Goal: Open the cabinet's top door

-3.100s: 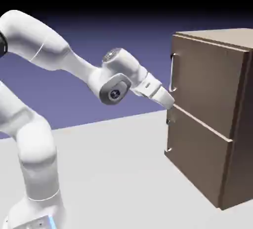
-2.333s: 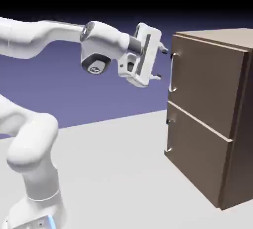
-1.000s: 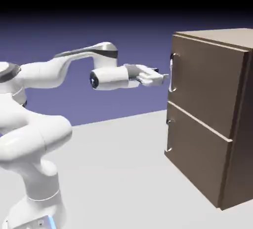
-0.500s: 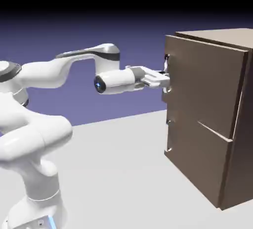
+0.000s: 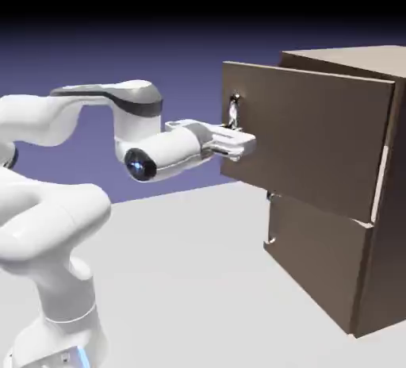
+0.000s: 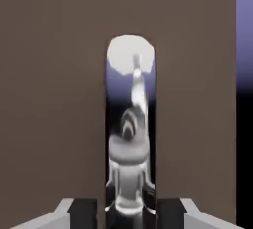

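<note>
The brown cabinet stands at the exterior view's right. Its top door is swung partly open toward the left, on a hinge at its right edge. My gripper is shut on the lower part of that door's thin silver handle. The hand view shows the shiny handle running upright between my two fingertips, with the gripper hard against brown wood. The lower panel sits flush and closed.
The lower panel's short handle shows under the pulled-open door. A grey table spreads in front of the cabinet. My white arm reaches across from the left at the height of the top door.
The top door has swung much farther open toward the exterior view's left. My gripper has drawn back the same way with the handle in it, and the forearm has dropped lower.
</note>
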`<state>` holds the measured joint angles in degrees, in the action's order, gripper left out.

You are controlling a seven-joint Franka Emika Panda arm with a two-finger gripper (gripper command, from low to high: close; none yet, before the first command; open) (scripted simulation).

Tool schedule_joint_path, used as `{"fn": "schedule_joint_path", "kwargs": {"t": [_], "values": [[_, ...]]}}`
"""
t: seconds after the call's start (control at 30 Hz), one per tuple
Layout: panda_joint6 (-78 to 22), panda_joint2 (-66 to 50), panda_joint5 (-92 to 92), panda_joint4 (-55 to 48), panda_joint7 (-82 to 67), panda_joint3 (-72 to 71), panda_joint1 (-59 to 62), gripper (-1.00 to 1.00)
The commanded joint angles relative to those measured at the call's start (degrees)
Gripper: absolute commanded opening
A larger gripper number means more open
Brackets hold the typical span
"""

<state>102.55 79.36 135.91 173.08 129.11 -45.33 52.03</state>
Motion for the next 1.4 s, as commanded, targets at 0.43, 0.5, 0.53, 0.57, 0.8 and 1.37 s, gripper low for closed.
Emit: {"fn": "schedule_joint_path", "kwargs": {"t": [0.43,0.5,0.53,0.57,0.8,1.37], "values": [[-33.3,-15.4,-31.8,-1.0,-14.2,22.6,17.4,-1.00],[-36.7,-19.5,-36.7,-2.8,-17.2,24.6,19.7,-1.00],[-38.2,-21.6,-39.1,-3.9,-18.7,25.5,20.8,-1.00],[-39.6,-23.7,-41.4,-4.9,-20.1,26.2,21.7,-1.00],[-46.5,-38.2,-55.9,-13.8,-29.4,29.9,26.0,-1.00],[-58.1,-72.9,-83.0,-45.2,-42.5,32.4,27.4,-1.00]]}}
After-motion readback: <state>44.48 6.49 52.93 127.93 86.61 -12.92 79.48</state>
